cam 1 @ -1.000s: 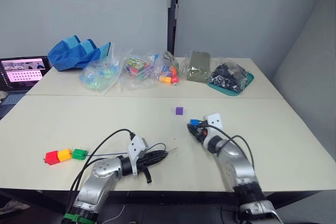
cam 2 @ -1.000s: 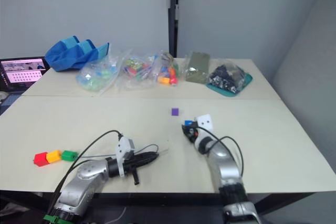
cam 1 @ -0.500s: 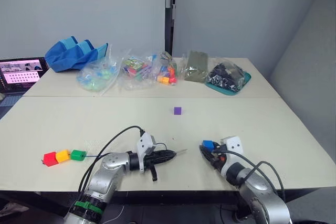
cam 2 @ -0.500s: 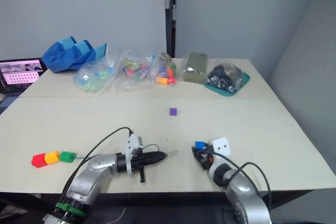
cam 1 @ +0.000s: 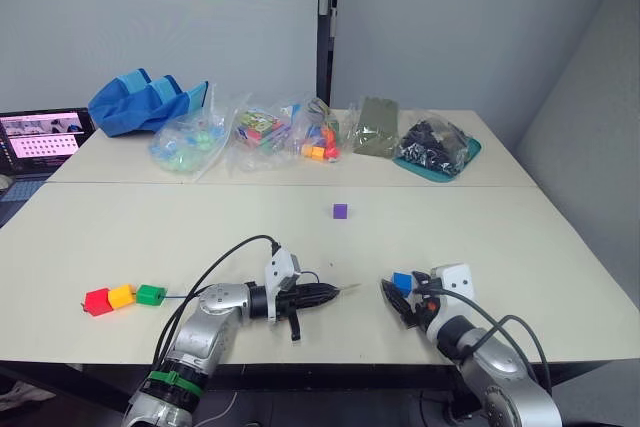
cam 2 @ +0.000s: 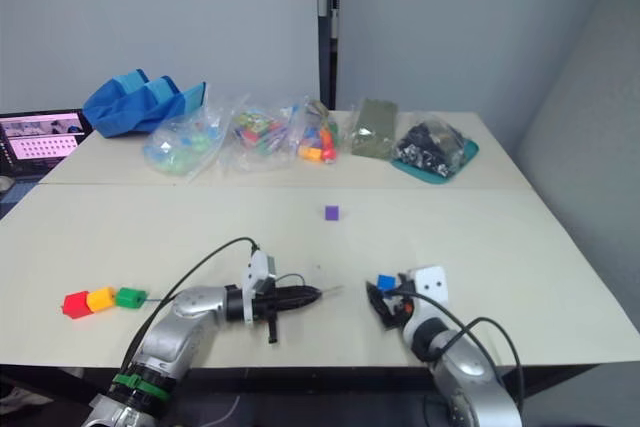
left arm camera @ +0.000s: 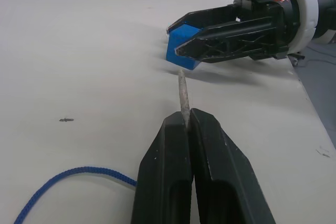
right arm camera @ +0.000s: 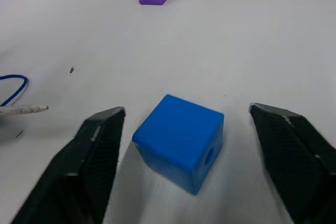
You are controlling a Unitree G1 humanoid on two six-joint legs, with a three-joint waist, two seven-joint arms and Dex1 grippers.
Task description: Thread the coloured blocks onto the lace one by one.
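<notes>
While both arms rest low at the table's (cam 1: 560, 247) near edge, this is the layout:

Left gripper (left arm camera: 185, 124): fingers pressed together on the lace (left arm camera: 63, 179), pinching its pale stiff tip, which points at the blue block (right arm camera: 181, 141).

Right gripper (right arm camera: 197, 129): fingers spread wide, blue block between them on the table, touching neither.

Threaded blocks: red (cam 1: 97, 301), orange-yellow (cam 1: 121, 296) and green (cam 1: 150, 294) in a touching row at the near left.

Purple block (cam 1: 341, 211): alone mid-table, well apart.

Far edge: blue cloth bag (cam 1: 145, 100), clear bags of toys (cam 1: 262, 131), teal tray (cam 1: 440, 152), laptop (cam 1: 40, 135).
</notes>
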